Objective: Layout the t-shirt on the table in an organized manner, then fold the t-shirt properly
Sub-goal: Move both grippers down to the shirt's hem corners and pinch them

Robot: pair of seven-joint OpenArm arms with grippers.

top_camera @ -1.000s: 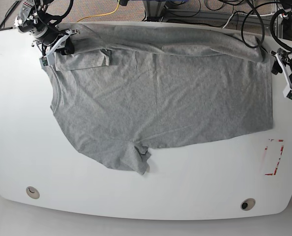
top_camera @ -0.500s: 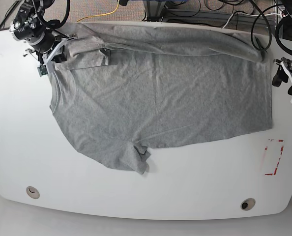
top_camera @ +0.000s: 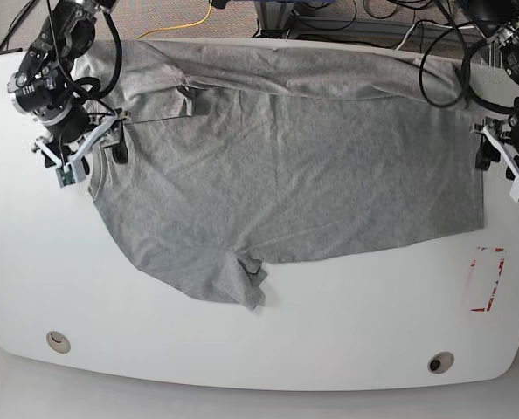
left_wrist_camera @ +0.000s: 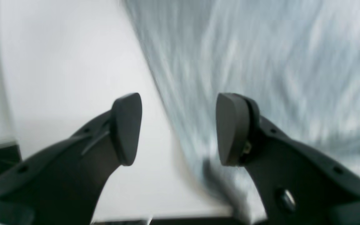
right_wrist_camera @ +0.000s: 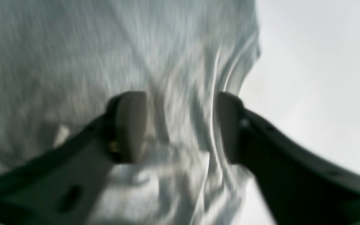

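Now my right gripper (right_wrist_camera: 180,126) had let go of the t-shirt (top_camera: 286,175) shoulder (jaws apart, cloth slack below them), left gripper (left_wrist_camera: 178,128) stood open and empty, so layout looked nearly finished.

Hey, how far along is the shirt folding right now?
Early stage. Done: the light heather-grey cotton t-shirt lies mostly spread on the glossy white table. In hand: nothing gripped; the right end effector is open over the collar end, the left end effector open at the hem. Left: the far edge is doubled over, one sleeve is crumpled, and no folds are made.
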